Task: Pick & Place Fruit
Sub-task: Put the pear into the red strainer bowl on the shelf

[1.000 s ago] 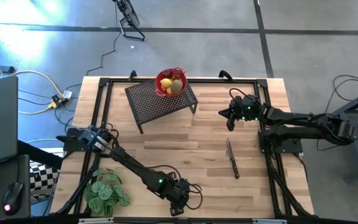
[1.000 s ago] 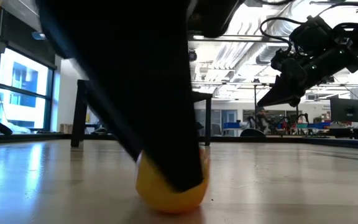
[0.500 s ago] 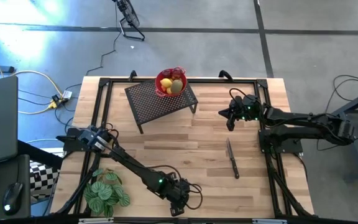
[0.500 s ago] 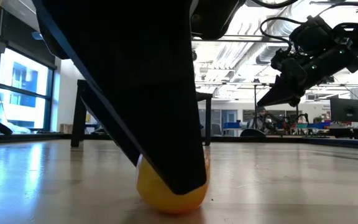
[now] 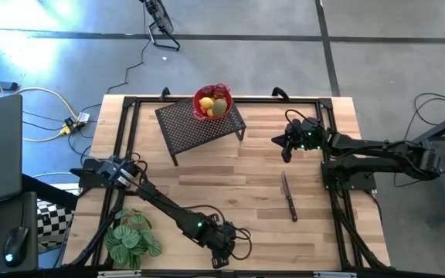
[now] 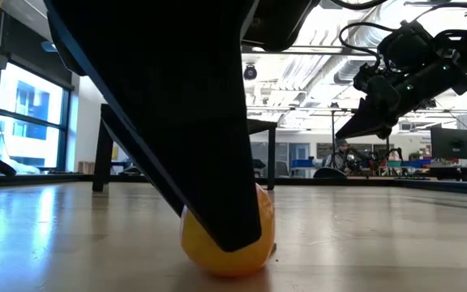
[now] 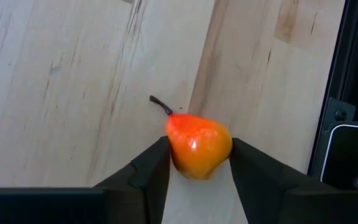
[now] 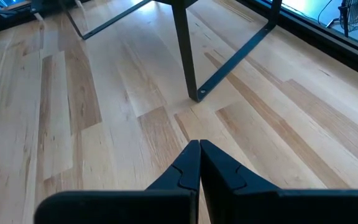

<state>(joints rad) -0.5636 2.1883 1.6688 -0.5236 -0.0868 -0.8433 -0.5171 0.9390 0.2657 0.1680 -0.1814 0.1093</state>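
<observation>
An orange-yellow pear (image 7: 197, 146) with a short dark stem lies on the wooden table near its near edge, and shows in the low view as pear (image 6: 225, 247). My left gripper (image 7: 199, 152) is closed on it from either side. From above, my left gripper (image 5: 224, 249) hides it. More fruit lies in the red mesh bowl (image 5: 213, 103) on a black mesh stand (image 5: 199, 123) at the far side. My right gripper (image 8: 199, 149) hangs shut and empty over the table's right part, also seen as my right gripper (image 5: 284, 147). My left gripper pinches the pear's wide body by its two opposite sides (image 7: 174, 152) between its two fingers (image 7: 151, 171). The fingers come slanting down from above. The pear rests on the table, its stem end (image 7: 160, 104) pointing away from the gripper.
A knife (image 5: 288, 197) lies on the table's right part. A green leafy plant (image 5: 132, 238) sits at the near left corner. A black frame (image 5: 130, 139) runs around the table's edges, and one of its bars (image 7: 340, 93) passes close to the pear.
In the low view the dark finger in front of the pear has drawn in against it, and more of the pear's right side shows. The pear has shifted slightly and stays on the table. Neither arm has travelled.
</observation>
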